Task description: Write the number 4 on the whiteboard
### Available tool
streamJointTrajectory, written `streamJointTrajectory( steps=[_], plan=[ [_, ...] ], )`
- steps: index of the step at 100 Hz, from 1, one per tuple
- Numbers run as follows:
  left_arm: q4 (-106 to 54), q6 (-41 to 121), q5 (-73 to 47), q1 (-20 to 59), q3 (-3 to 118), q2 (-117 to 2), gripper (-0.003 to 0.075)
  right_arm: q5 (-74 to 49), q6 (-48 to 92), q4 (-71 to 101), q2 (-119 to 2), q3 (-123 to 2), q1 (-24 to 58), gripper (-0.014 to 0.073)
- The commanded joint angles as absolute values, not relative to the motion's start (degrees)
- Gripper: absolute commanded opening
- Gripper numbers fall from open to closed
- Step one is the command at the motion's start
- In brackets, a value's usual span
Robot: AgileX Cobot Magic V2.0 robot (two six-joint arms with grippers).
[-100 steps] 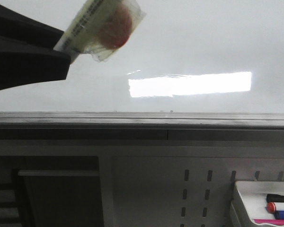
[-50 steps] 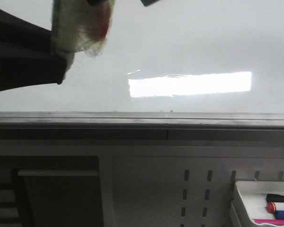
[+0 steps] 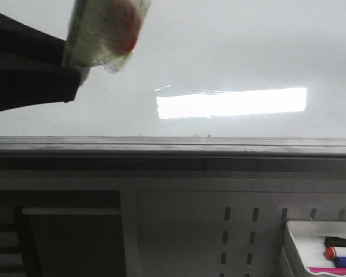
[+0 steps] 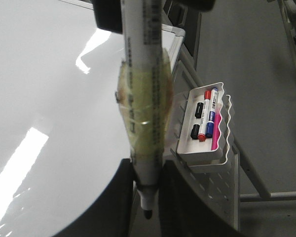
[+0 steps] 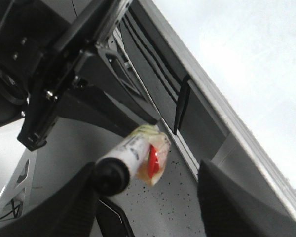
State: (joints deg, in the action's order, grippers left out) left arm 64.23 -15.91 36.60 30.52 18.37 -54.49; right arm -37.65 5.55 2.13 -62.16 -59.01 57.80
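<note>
Left gripper (image 4: 147,190) is closed on a marker (image 4: 142,98): its two dark fingers (image 4: 119,197) press the barrel from both sides, and the black tip pokes out between them. Yellowish tape is wrapped around the middle of the barrel. In the front view the marker (image 3: 104,32) sits at about 11 o'clock, in front of the whiteboard (image 3: 248,52), with a red patch under the tape.

Right gripper (image 5: 148,207) is open, its fingers (image 5: 227,207) wide apart with one end of the marker (image 5: 133,155) between them, not yet gripped.

On the whiteboard I see a bright rectangular reflection (image 3: 230,103) near the centre and a grey ledge (image 3: 173,145) along its lower edge. No stroke of the number 4 is visible on it. A small white tray (image 3: 311,245) with markers sits at 5 o'clock.
</note>
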Motion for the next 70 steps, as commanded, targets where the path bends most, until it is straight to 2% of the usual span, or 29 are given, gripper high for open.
streamJointTrajectory(
  steps=[1, 39, 53, 70],
  plan=[
    [61.58, -16.33, 38.83, 30.83, 19.65, -53.89, -0.0020, -33.72, 6.28, 1.65, -61.84, -61.20, 58.03, 0.0394],
    [61.58, -16.33, 38.15, 30.83, 19.65, -53.89, -0.0020, -33.60, 7.59, 1.62, -65.87, -63.87, 60.37, 0.0378],
    [61.69, -16.33, 38.15, 30.83, 19.65, -53.89, -0.0020, -34.43, 7.63, 0.87, -65.87, -63.96, 60.25, 0.0246],
    [61.94, -16.33, 38.15, 30.83, 19.65, -53.89, -0.0020, -36.72, 7.63, -0.61, -65.87, -63.96, 60.25, 0.0031]
  ],
)
